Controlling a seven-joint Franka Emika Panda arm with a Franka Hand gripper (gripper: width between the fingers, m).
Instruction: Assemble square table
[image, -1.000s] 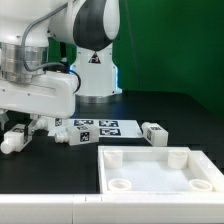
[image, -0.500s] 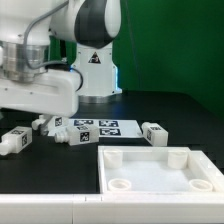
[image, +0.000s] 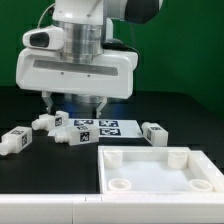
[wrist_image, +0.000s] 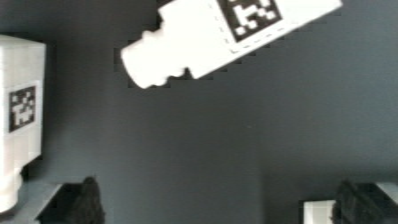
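Starting well off the gripper (image: 72, 103) toward the exterior view's left: spotting an outer leg (image: 14, 140) lying on its side. Closer in, finding the nearest leg (image: 45, 122) just below the fingers (image: 48, 100), not between them. Hanging there with jaws spread wide, pinching nothing. Toward the exterior view's right, passing the marker board (image: 100, 127), a lone leg (image: 153, 133), then the square panel (image: 150, 170), well apart from the gripper. Guessing hard, light, kinda slick plastic, so best to grab a leg across its plain middle, clear of the stepped end.
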